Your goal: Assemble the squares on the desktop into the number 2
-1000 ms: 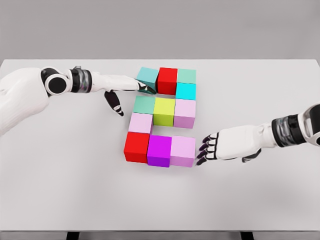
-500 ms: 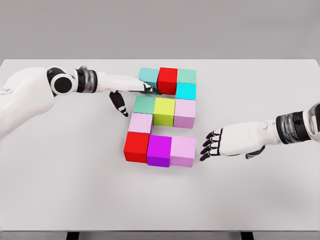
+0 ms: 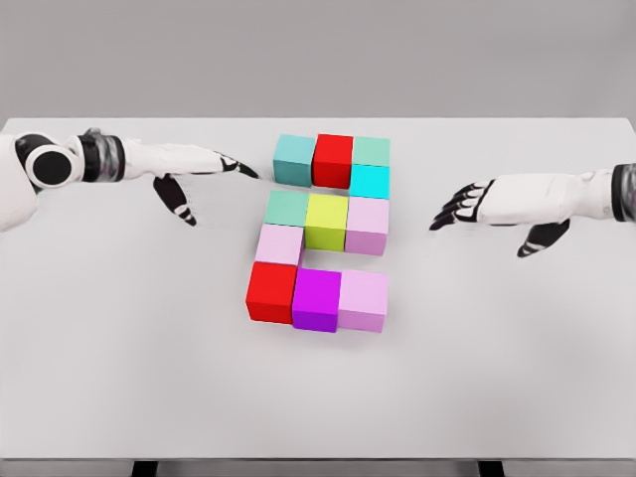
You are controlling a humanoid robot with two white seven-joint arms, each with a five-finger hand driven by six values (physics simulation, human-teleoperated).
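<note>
White desktop (image 3: 119, 338): squares (image 3: 323, 234) form a 2 at centre. Left hand (image 3: 184, 169) at 9 o'clock, right hand (image 3: 477, 204) at 3, both spread, empty. Looks done; next just check gaps.

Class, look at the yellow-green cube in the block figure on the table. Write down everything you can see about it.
The yellow-green cube is a plain, matte, solid-coloured block, sitting flat and upright on the white table. It is the centre of the figure's middle row, pressed between the green cube on its left and the pale pink cube on its right. Its top and front faces show. Neither robot hand touches it.
</note>
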